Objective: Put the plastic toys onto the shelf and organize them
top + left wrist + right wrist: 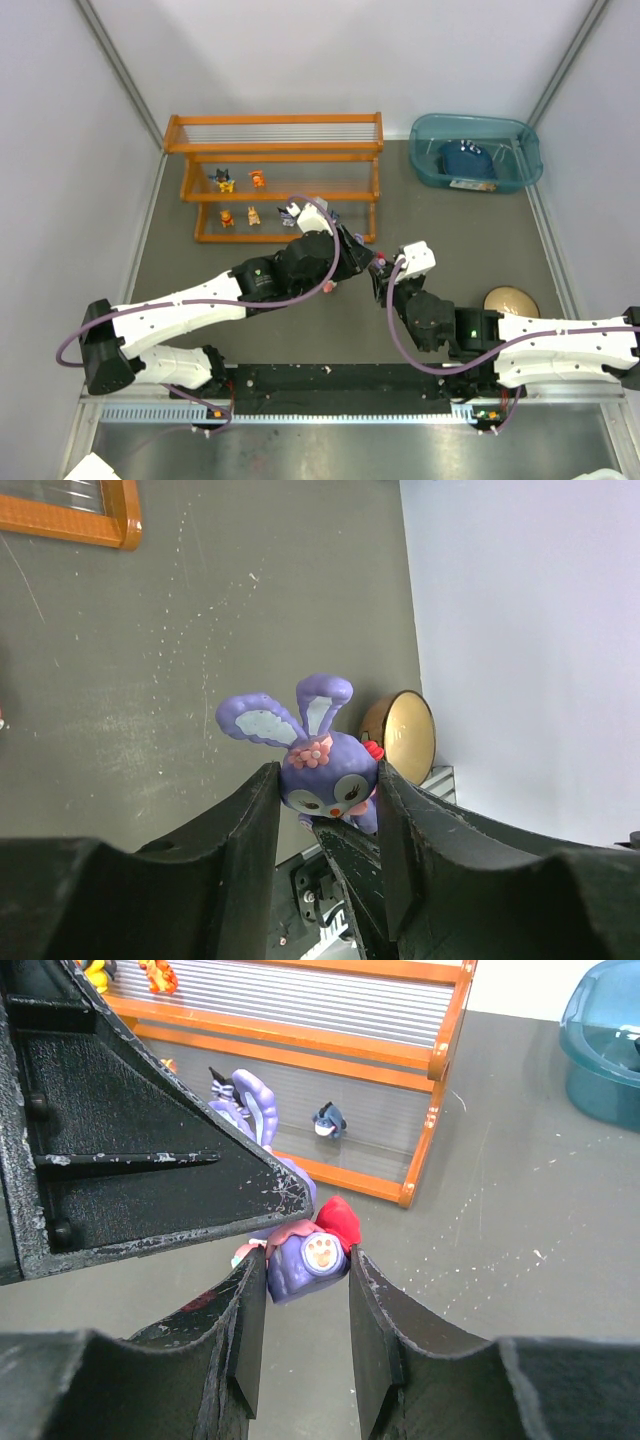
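Note:
The purple bunny [325,770] is clamped by its head between my left gripper's [328,785] fingers, held above the floor in front of the shelf [275,150]. My right gripper [305,1275] is closed on the bunny too, and its fingers straddle the bunny's lower body and paw [300,1265] from the opposite side. In the top view the two grippers meet at the bunny [378,262]. On the shelf stand a black-yellow toy [224,180], an orange toy [257,179], a yellow-orange one [227,217], a tan one [253,214] and a navy-white one [327,1120].
A teal bin [430,165] at the back right holds a dark blue object [465,160]. A gold round disc [511,301] lies behind my right arm. Grey walls close in both sides. A small pink item [327,288] peeks from under my left arm.

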Robot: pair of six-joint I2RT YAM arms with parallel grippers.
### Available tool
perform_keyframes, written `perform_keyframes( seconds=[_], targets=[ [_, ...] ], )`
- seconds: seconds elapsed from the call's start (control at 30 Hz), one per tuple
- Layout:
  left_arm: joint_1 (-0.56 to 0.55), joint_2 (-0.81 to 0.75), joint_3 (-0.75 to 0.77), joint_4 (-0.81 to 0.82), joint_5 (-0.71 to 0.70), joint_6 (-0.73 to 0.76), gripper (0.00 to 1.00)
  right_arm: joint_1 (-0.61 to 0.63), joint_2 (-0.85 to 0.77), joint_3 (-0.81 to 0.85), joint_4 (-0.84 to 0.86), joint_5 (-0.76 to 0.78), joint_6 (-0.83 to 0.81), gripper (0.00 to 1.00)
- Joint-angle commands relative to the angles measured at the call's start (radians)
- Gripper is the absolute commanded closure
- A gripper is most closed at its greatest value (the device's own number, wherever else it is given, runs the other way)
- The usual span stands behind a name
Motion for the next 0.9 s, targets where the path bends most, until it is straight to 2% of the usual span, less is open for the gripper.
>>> perform_keyframes(
  seconds=[0.0, 0.03, 0.1, 0.13, 0.2, 0.23, 0.3, 0.37, 0.47, 0.53, 0.6, 0.73, 0.77, 0.87],
  targets=[
    [-0.005, -0.025, -0.014, 0.05, -0.002, -0.01, 1.0, 0.025, -0.017, 0.036, 0.039, 0.015, 0.009, 0.93],
    [-0.005, -0.027, -0.015, 0.05, -0.002, -0.01, 1.0, 0.023, -0.017, 0.036, 0.038, 0.016, 0.012, 0.85],
    [-0.004, -0.03, -0.017, 0.05, -0.007, -0.009, 1.0, 0.025, -0.025, 0.04, 0.033, 0.021, 0.023, 0.75],
    [-0.005, -0.031, -0.017, 0.048, -0.013, -0.004, 1.0, 0.025, -0.028, 0.042, 0.031, 0.021, 0.026, 0.66],
    [-0.004, -0.037, -0.02, 0.039, -0.031, -0.001, 1.0, 0.026, -0.042, 0.043, 0.016, 0.023, 0.041, 0.58],
    [-0.002, -0.042, -0.022, 0.037, -0.038, 0.003, 1.0, 0.027, -0.048, 0.051, 0.01, 0.024, 0.051, 0.5],
    [-0.002, -0.051, -0.023, 0.022, -0.064, 0.016, 1.0, 0.023, -0.072, 0.059, -0.025, 0.018, 0.077, 0.44],
    [0.001, -0.059, -0.022, 0.008, -0.088, 0.023, 1.0, 0.025, -0.094, 0.086, -0.1, 0.01, 0.124, 0.42],
    [0.015, -0.076, -0.029, -0.009, -0.101, 0.066, 1.0, 0.025, -0.161, 0.1, -0.122, -0.002, 0.146, 0.4],
    [0.037, -0.093, -0.035, -0.022, -0.079, 0.15, 1.0, 0.026, -0.222, 0.097, -0.122, -0.005, 0.14, 0.4],
    [0.056, -0.128, -0.048, -0.015, -0.067, 0.268, 1.0, 0.027, -0.255, 0.094, -0.143, 0.006, 0.134, 0.39],
    [0.129, -0.204, -0.146, 0.135, -0.105, 0.488, 1.0, 0.025, -0.299, 0.088, -0.217, 0.041, 0.138, 0.39],
    [0.148, -0.221, -0.158, 0.166, -0.104, 0.605, 1.0, 0.028, -0.315, 0.085, -0.228, 0.047, 0.144, 0.39],
    [0.241, -0.225, -0.199, 0.299, -0.041, 0.811, 1.0, 0.025, -0.336, 0.063, -0.258, 0.046, 0.172, 0.38]
  ],
)
